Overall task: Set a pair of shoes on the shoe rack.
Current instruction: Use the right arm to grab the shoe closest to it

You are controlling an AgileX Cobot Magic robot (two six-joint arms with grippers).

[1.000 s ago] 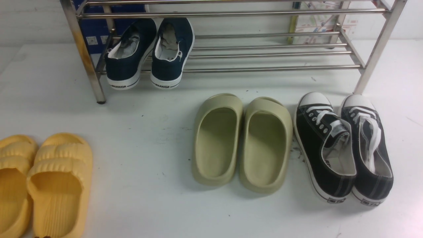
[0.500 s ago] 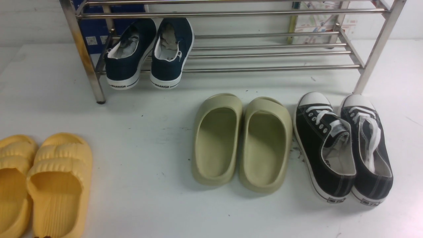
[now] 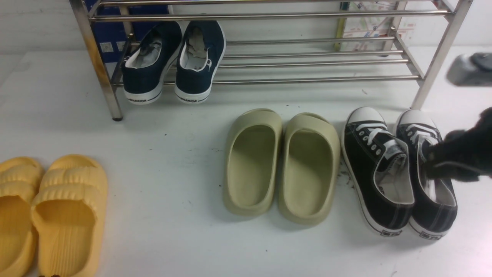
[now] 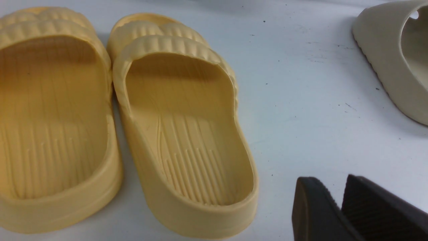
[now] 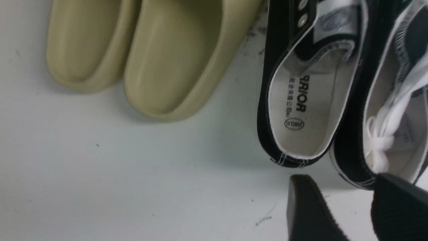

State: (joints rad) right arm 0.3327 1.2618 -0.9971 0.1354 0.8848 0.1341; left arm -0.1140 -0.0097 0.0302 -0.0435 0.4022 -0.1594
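The pair of shoes, two black canvas sneakers with white toe caps, stands side by side on the white table at the front right: one (image 3: 378, 173) and the other (image 3: 426, 215). Their toes point at the shoe rack (image 3: 307, 80), a steel bar rack at the back. My right gripper (image 3: 453, 161) is blurred and hangs over the right-hand sneaker's opening. In the right wrist view it (image 5: 339, 179) is open and empty, just behind the sneakers' heels (image 5: 301, 110). My left gripper (image 4: 329, 180) shows only in the left wrist view, slightly open and empty over bare table.
Navy slip-on sneakers (image 3: 173, 65) lean on the rack's lower tier at the left. Olive-green slides (image 3: 282, 165) lie just left of the black sneakers. Yellow slides (image 3: 50, 215) lie at the front left, beside my left gripper (image 4: 180, 127). The rack's right leg (image 3: 434, 65) stands behind the sneakers.
My right arm has come into the front view from the right edge and now hangs over the right-hand black sneaker. The shoes have not moved.
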